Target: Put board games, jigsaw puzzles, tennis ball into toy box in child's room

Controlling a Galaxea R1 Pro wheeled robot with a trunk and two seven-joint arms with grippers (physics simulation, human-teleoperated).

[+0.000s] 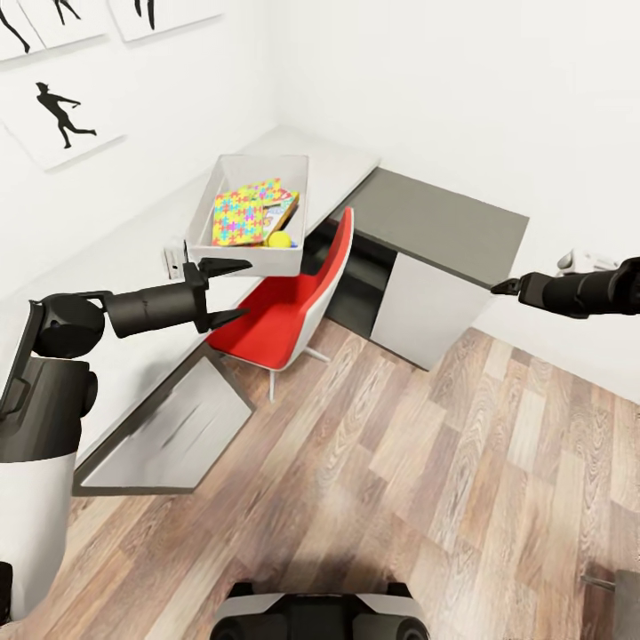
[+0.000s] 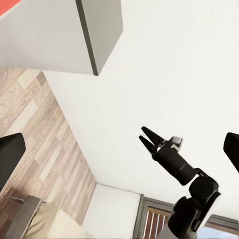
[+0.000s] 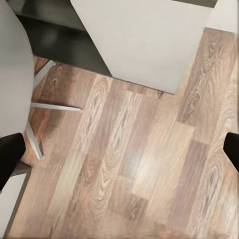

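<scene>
Far left, framed white prints (image 1: 62, 120) with black silhouette figures are hanging on the plain white wall; no writing readable.

Left arm: matte black, cylindrical, reaching over the table (image 1: 133, 258). Left gripper (image 1: 233, 291) is showing two tapered black fingers spread wide, nothing between them, hovering just near-left of the toy box (image 1: 253, 258).

Table: smooth pale grey-white top running along the left wall to the far corner; pale grey side panel (image 1: 164, 431) with a dark grey edge angling down at the near end. A small white object (image 1: 173, 260) is sitting on the top against the box's left wall; too blurred to name.

Toy box: light grey, thin flat straight walls, open top, resting on the table. Inside, a jigsaw puzzle (image 1: 242, 216) is lying flat, a thin square in interlocking yellow, blue, green and pink pieces. A card edge of a board game (image 1: 283, 213) is sticking out beside it, orange-red trim, lettering not legible. The tennis ball (image 1: 281, 239), yellow-green, is lying in the near-right corner of the box.

Red chair (image 1: 284, 307): glossy moulded shell, white legs, tucked under the table just right of the box.

Further right, a lower dark grey cabinet (image 1: 444, 222) with pale front doors.

Floor (image 1: 400, 480): wood planks, mixed brown and grey grain.

Right gripper (image 1: 505, 286): black, small, held out over the cabinet's near-right corner; in the left wrist view its fingers (image 2: 147, 134) are spread apart, nothing between them.
</scene>
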